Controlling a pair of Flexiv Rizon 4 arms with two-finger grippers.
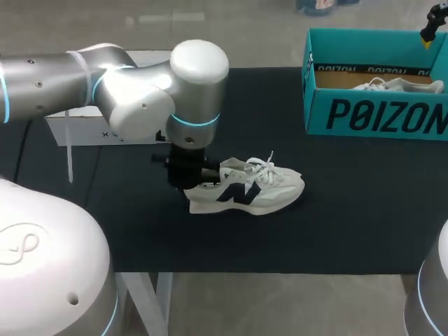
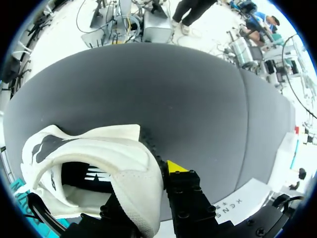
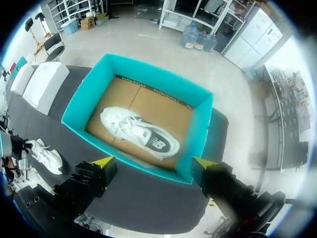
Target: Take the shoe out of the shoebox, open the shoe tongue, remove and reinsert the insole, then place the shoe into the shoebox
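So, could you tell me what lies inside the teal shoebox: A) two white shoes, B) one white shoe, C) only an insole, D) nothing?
B: the right wrist view looks into the shoebox and shows one white shoe on its cardboard floor; the other shoe is out on the mat.

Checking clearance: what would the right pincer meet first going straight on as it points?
Likely the white shoe inside the teal shoebox; depth is unclear, so perhaps the box's near wall.
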